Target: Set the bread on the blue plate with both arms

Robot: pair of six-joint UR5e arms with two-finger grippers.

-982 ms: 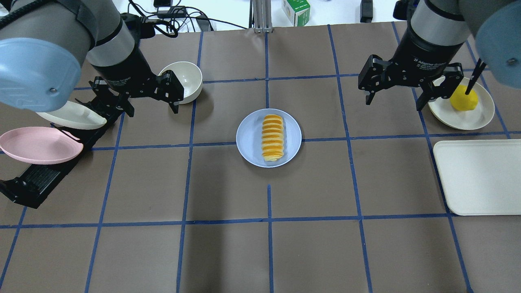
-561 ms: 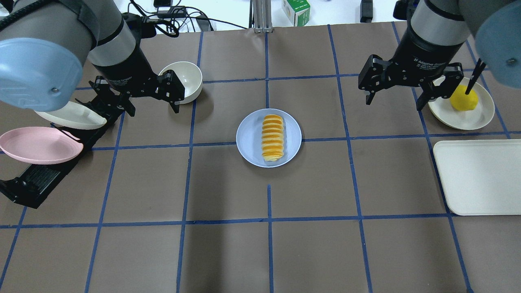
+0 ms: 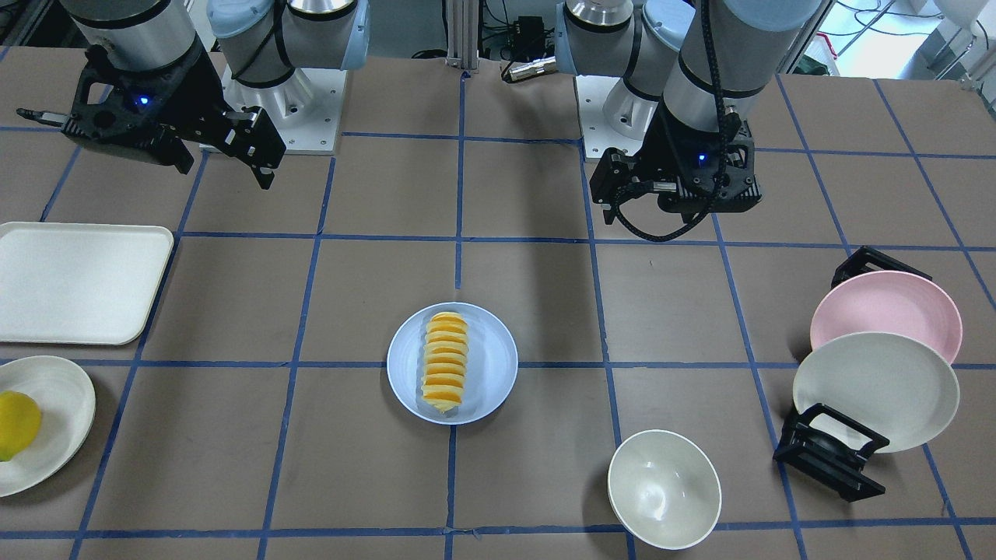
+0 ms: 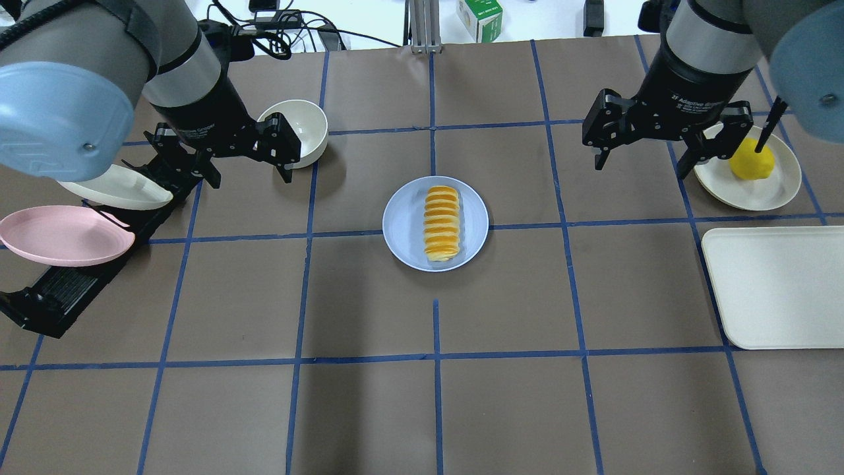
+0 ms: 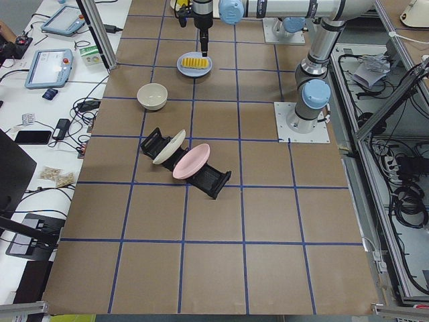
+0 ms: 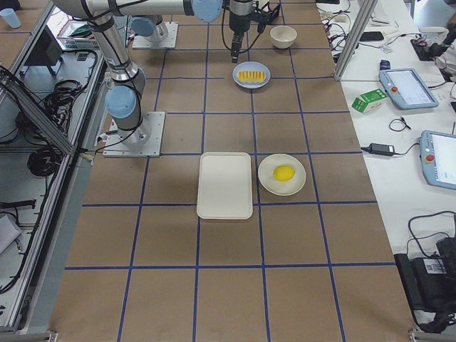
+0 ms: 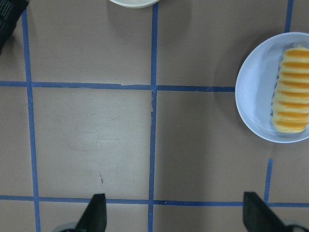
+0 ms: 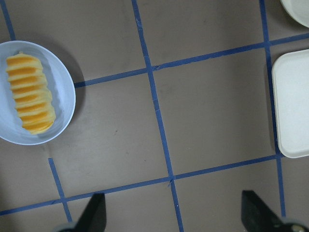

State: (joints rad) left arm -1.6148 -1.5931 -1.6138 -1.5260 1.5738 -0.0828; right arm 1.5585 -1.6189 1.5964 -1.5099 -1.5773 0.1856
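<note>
Bread (image 4: 442,223) lies on blue plate (image 4: 403,227); side views alone show tablets (image 5: 48,68).

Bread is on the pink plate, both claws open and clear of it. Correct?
No. The bread is on the blue plate, as the overhead view shows; the left claw and right claw are open and clear of it.

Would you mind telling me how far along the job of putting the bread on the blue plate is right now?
Done: the ridged yellow-orange bread loaf lies fully on the round pale-blue plate. In hand: nothing; the left gripper and the right gripper both hang open and empty, well off to either side of the plate. Left: nothing that these views show, as the placement itself looks complete.
</note>
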